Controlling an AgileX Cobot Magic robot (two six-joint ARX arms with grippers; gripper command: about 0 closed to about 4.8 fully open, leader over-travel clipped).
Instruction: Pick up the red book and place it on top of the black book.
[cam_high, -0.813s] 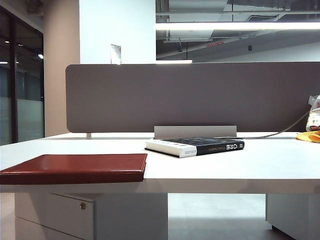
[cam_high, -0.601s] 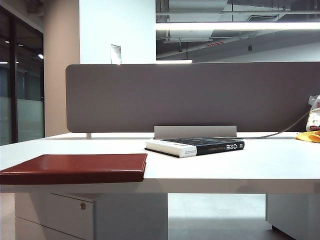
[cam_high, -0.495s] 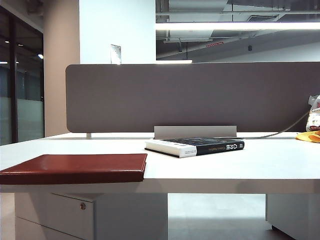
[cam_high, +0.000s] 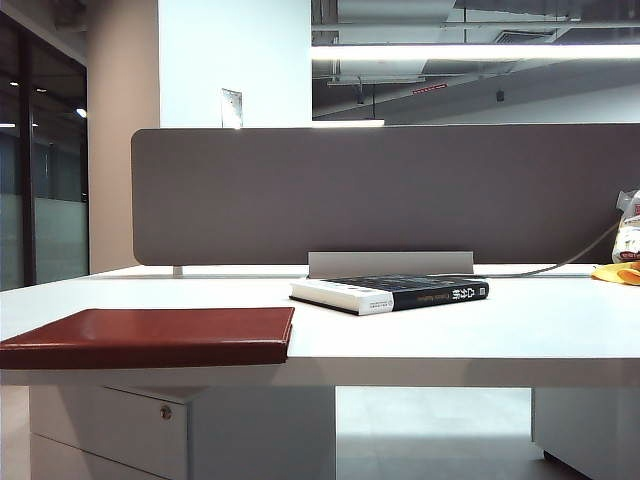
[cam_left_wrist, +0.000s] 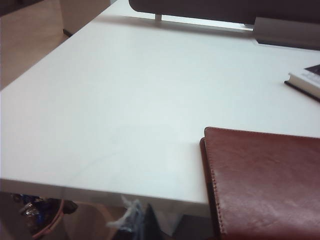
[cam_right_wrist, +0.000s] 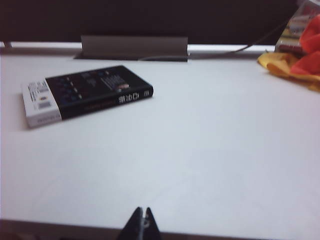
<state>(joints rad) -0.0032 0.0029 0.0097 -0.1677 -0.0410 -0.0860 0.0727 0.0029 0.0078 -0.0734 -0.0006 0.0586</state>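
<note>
The red book (cam_high: 150, 337) lies flat at the table's front left corner, its cover filling one corner of the left wrist view (cam_left_wrist: 265, 185). The black book (cam_high: 390, 293) lies flat near the middle of the table, spine with white characters facing front; the right wrist view shows it far ahead (cam_right_wrist: 87, 94). My left gripper (cam_left_wrist: 145, 222) is shut and empty, its dark tip below the table's front edge beside the red book. My right gripper (cam_right_wrist: 142, 220) is shut and empty, at the table's front edge, well short of the black book. Neither gripper appears in the exterior view.
A grey partition (cam_high: 385, 195) runs along the back of the white table (cam_high: 480, 340), with a grey cable tray (cam_high: 390, 263) at its foot. A yellow and red cloth bundle (cam_right_wrist: 295, 55) sits at the back right. A drawer unit (cam_high: 150, 425) stands under the table.
</note>
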